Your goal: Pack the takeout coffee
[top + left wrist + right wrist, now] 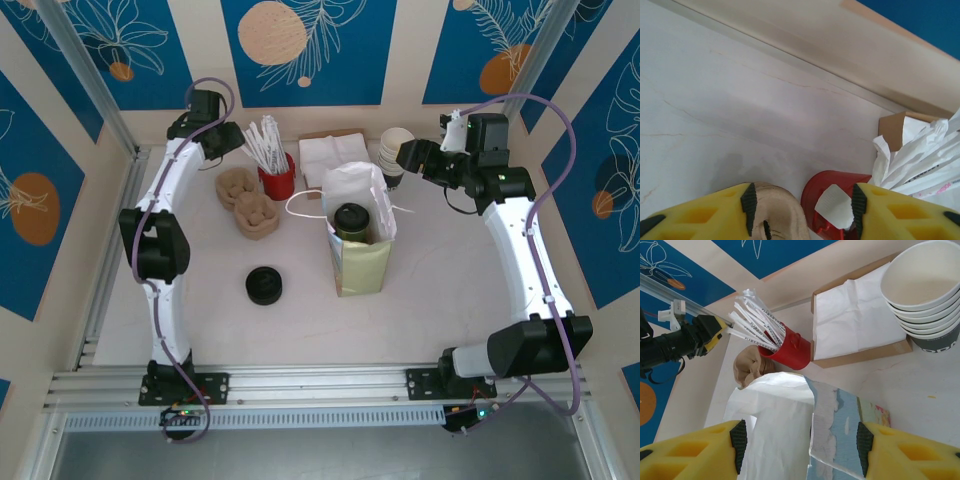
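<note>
The takeout coffee [352, 219], a cup with a round black lid, stands upright inside the open paper bag [361, 262] at the table's middle. From the right wrist view I look down on the bag [790, 435], and the cup is hidden there. My right gripper [408, 155] [801, 445] hovers open behind and to the right of the bag, with nothing gripped. My left gripper [232, 140] [803, 202] is at the back left, beside the red holder [278, 182] [832, 192]. Its jaws stand apart and hold nothing.
White stirrers [265, 140] [757, 322] stick out of the red holder. Brown cup carriers [250, 205] [780, 215] lie left of it. Napkins in a tray [335, 155] [855, 315] and stacked lidless cups [395, 150] [925, 285] stand at the back. A stack of black lids [265, 285] sits left of the bag.
</note>
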### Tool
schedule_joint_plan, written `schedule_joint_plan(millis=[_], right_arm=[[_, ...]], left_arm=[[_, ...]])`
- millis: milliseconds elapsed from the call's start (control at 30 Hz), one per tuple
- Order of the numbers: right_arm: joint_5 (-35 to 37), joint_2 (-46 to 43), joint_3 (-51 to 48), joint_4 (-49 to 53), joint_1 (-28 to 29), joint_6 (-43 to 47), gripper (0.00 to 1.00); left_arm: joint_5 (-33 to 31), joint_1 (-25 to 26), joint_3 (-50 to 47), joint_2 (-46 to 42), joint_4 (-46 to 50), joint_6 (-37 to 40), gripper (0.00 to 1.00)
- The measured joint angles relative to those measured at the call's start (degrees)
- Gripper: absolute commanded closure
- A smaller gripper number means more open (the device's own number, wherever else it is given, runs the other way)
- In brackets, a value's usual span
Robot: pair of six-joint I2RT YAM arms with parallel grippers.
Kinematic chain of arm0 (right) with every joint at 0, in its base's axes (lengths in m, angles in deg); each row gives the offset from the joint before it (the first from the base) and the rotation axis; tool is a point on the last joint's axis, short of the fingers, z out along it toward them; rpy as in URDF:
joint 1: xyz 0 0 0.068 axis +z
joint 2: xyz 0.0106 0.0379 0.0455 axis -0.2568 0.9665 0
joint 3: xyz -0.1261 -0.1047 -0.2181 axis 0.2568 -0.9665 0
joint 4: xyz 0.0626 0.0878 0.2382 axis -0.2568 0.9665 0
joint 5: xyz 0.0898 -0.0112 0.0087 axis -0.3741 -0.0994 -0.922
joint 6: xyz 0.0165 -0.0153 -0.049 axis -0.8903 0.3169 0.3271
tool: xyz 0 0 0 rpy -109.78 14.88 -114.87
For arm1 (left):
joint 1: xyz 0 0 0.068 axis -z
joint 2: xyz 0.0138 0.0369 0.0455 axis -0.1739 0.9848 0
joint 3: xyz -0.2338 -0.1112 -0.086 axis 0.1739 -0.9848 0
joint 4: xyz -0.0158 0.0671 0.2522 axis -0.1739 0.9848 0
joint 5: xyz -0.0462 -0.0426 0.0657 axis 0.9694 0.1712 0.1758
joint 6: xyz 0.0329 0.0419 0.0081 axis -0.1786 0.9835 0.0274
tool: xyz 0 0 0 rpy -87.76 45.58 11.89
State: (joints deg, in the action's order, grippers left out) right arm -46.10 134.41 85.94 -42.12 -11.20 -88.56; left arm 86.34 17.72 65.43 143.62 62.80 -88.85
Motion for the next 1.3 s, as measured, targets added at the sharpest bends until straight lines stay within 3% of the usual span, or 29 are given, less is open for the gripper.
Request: schedule_joint_plan(millis=[267,633,967,1100,1167,1300], right_arm=[[0.0,0.3,0.0,0.0,-0.1,0.0,0.37],[0.0,0.3,0.0,0.0,-0.5,0.0,0.37],[-0.2,0.3,0.0,0.1,-0.5,0.0,0.38],[-0.2,0.3,0.0,0.1,-0.5,0.0,0.38],[-0.2,0.3,0.0,0.1,-0.5,0.0,0.38],[-0.2,0.2,0.0,0.1,-0.5,0.0,0.38]], left_arm=[[2.6,-0.1,0.0,1.9,-1.2,-1.0,0.60],[7.3,-0.1,-1.2,2.6,-5.4,-1.5,0.63],[10.4,-0.2,-3.5,2.5,-8.1,-2.4,0.86],[11.1,-0.2,-3.8,2.2,-8.7,-2.5,0.91],[11.2,-0.2,-4.0,1.7,-8.9,-2.4,0.86],[11.4,-0.2,-4.0,0.0,-8.6,-1.7,0.55]])
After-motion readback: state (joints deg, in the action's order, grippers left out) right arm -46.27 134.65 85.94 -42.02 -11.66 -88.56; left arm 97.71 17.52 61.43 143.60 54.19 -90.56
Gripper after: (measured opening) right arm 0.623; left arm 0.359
